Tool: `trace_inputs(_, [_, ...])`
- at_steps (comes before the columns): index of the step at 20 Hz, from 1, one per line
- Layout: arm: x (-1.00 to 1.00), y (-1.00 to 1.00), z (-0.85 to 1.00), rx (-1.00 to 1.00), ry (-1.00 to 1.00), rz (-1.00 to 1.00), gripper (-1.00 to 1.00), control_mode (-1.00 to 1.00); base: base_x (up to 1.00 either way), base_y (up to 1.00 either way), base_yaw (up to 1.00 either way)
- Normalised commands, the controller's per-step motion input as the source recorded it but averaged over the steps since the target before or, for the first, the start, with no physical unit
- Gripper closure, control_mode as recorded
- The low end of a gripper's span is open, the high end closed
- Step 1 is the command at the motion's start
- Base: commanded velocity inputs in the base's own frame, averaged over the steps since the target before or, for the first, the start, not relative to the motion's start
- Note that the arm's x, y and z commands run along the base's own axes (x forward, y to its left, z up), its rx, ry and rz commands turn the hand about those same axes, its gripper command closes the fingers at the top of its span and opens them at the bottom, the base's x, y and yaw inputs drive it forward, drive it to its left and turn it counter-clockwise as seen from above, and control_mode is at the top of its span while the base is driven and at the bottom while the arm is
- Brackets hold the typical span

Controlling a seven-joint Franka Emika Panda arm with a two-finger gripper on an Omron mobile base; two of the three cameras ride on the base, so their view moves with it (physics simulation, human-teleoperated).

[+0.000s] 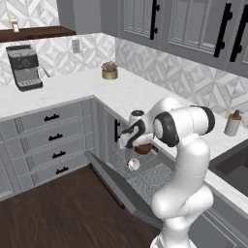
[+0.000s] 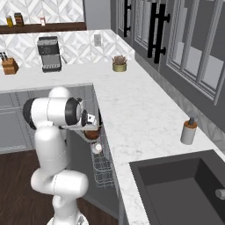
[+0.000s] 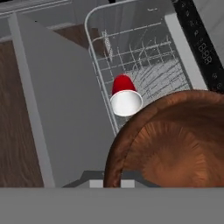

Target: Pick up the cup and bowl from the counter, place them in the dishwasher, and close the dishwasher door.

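— Where the hand view was consulted, what was offered that the base views lacked?

— One bowl (image 3: 173,140) was seen from close above, its brown grained hollow large at the lower right, with one cup (image 3: 124,97) lying on its side beyond it in the dishwasher (image 3: 144,57) rack, white mouth turned toward the camera. The dishwasher door (image 3: 65,113) was shown dropped open to the left of the rack.

— And from the base cameras?

— The gripper (image 1: 137,140) itself was made out in the left base view, with the bowl (image 1: 143,148) just beneath it, above the rack; the cup (image 1: 133,164) lay lower, apart from it. The counter (image 2: 145,114) was shown widely in the right base view, where one soap bottle (image 2: 189,131) stood well away and one plant pot (image 2: 119,64) farther off.

— How was the gripper set?

— Its jaws were drawn nearly together, and the bowl was held at its rim.
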Motion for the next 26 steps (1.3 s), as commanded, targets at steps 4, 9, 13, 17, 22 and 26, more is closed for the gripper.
trace_inputs(4, [0.43, 0.01, -0.82, 0.14, 0.01, 0.00, 1.00, -1.00, 0.00, 0.00, 0.00])
trace_inputs(9, [0.29, 0.01, -0.67, 0.03, 0.00, -0.02, 1.00, -1.00, 0.00, 0.00, 0.00])
trace_inputs(13, [0.11, 0.18, -0.25, -0.11, 0.04, -0.09, 1.00, -1.00, 0.00, 0.00, 0.00])
trace_inputs(17, [0.19, 0.09, -0.16, -0.02, 0.08, -0.22, 1.00, -1.00, 0.00, 0.00, 0.00])
trace_inputs(22, [0.36, 0.02, -0.49, 0.00, 0.04, -0.25, 1.00, -1.00, 0.00, 0.00, 0.00])
trace_inputs(26, [0.16, 0.03, -0.30, 0.00, -0.01, -0.42, 1.00, -1.00, 0.00, 0.00, 0.00])
